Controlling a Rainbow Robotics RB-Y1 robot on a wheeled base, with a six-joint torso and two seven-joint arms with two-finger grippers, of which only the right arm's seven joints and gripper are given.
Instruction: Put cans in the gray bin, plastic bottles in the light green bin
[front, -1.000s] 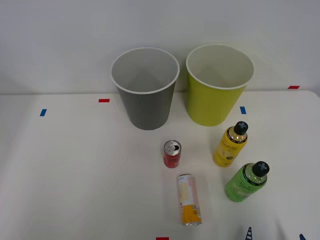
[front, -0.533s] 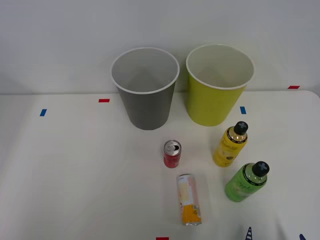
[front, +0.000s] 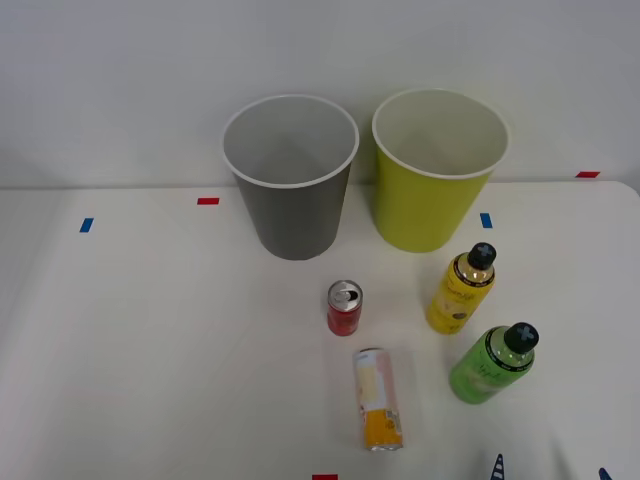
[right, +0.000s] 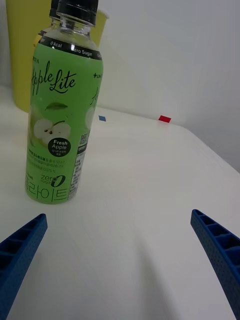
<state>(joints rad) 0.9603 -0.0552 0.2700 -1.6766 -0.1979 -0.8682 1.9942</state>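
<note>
Front view: nothing sorted yet. Gray bin and light green bin stand side by side at the back, both empty as far as I can see. Red can upright, cream-and-orange can lying down, yellow bottle and green bottle upright. Right gripper wide open, empty, near the green bottle. White tabletop with tape marks, pale wall behind.

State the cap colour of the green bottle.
Black, on the green bottle; clearest in the right wrist view.

Bins behind; cans left of bottles, on table
</note>
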